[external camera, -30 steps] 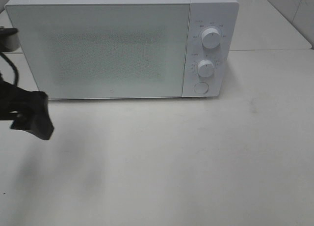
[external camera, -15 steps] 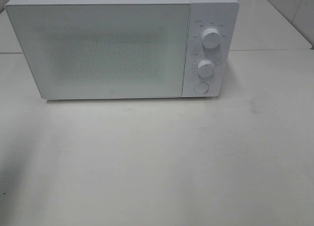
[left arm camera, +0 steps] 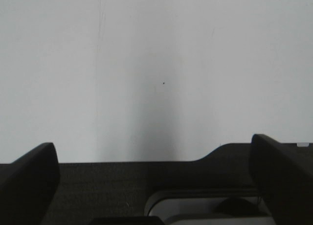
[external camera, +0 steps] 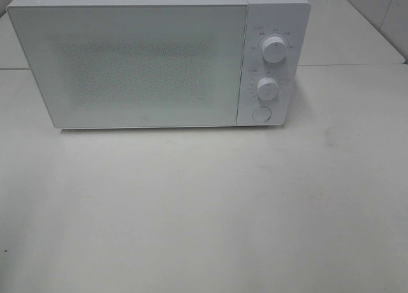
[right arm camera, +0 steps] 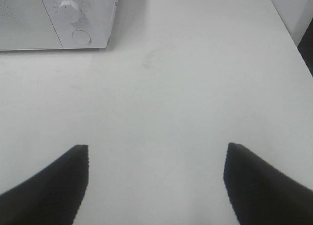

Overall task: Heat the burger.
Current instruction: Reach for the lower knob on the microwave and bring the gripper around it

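Observation:
The burger is hidden or out of view in every frame. A white microwave (external camera: 146, 64) stands at the back of the table with its door (external camera: 134, 67) shut; its frosted window shows nothing inside. Neither arm appears in the exterior high view. In the left wrist view my left gripper (left arm camera: 151, 142) is open, its black fingers (left arm camera: 29, 181) wide apart over a plain white surface. My right gripper (right arm camera: 156, 146) is open too, with nothing between its fingers (right arm camera: 54, 181), hovering over bare table well in front of the microwave (right arm camera: 73, 19).
The microwave's right panel carries two round knobs (external camera: 274, 50) (external camera: 267, 88) and a round button (external camera: 261, 113). The white tabletop (external camera: 210, 204) stretches in front. A dark band (left arm camera: 122, 186) crosses the left wrist view between the fingers.
One second ago my left arm's black gripper showed at the left edge of the exterior high view; it has since drawn out of that view. The microwave has not changed.

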